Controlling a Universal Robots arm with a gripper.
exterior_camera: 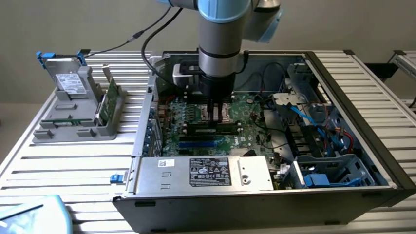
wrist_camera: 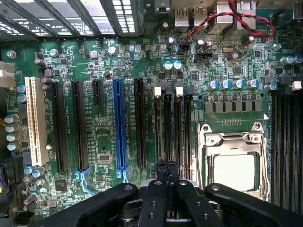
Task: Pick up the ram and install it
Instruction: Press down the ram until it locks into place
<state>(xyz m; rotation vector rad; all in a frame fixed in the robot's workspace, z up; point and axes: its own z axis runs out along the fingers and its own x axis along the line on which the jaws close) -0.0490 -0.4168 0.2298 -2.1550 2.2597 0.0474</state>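
The arm reaches straight down into the open computer case (exterior_camera: 260, 209), and its hand (exterior_camera: 217, 113) hangs low over the motherboard (exterior_camera: 250, 109) near the middle of the case. From where I stand the arm's grey sleeve sits above the hand. In the wrist view the hand (wrist_camera: 166, 172) has its two black fingertips pressed together with no gap. I can see nothing between them. They sit over the row of black memory slots (wrist_camera: 179, 132), just beside the silver processor socket (wrist_camera: 234, 165). At least one of those slots already holds a memory stick, though their near ends are hidden behind the fingers.

Outside the case, toward the exterior view's left, a grey holder (exterior_camera: 71, 132) stands on the slatted counter (exterior_camera: 58, 161). A silver drive box (exterior_camera: 68, 83) with blue tabs leans at the holder's back. A broad green card (exterior_camera: 110, 100) stands on edge on the holder's side nearest the case. A narrow green strip (exterior_camera: 65, 121) lies across the holder's front. It looks like the ram, well apart from the hand, but its chips and label are too small to make out.
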